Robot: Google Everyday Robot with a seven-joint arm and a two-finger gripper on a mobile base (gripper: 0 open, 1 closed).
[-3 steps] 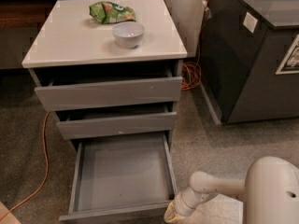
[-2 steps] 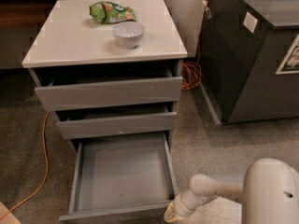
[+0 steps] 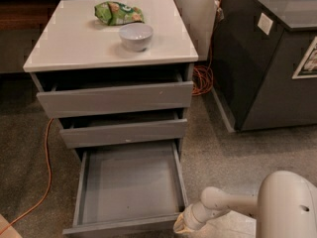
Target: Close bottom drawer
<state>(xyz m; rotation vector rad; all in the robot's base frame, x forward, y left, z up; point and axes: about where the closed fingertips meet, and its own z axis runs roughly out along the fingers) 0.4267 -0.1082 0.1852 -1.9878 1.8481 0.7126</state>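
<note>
The bottom drawer of the white-topped cabinet is pulled far out, showing its wide, shallow, empty grey tray. Its front panel lies at the lower edge of the view. The middle drawer and the top drawer stand slightly open above it. My gripper is at the end of the white arm, low by the right front corner of the bottom drawer, close to or touching its front panel.
A white bowl and a green snack bag sit on the cabinet top. A dark grey bin unit stands to the right. Orange cables lie on the speckled floor at the left and behind the cabinet.
</note>
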